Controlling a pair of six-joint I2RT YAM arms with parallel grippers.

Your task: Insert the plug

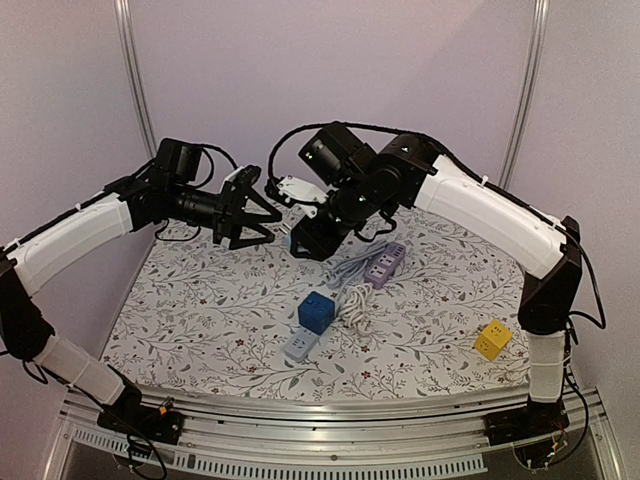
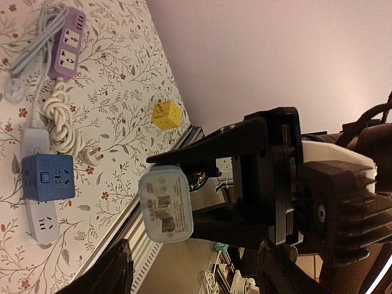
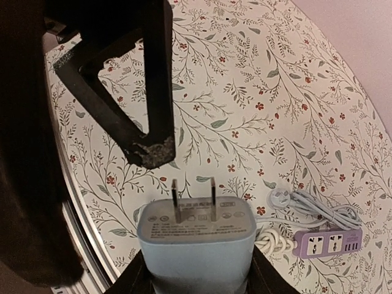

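While right claw (image 2: 171,197) grasps plug (image 3: 196,236), prongs (image 3: 176,201) bared, left claw (image 1: 268,222) hangs released at its 9 o'clock, fingertip (image 3: 152,150) near prongs.

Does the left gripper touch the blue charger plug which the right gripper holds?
Apart. In the right wrist view, flowered tablecloth shows between a fingertip of the left gripper and the charger plug, both its prongs and its body.

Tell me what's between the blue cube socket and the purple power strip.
A bundled white cord lies between the blue cube socket and purple power strip, seen in the top view.
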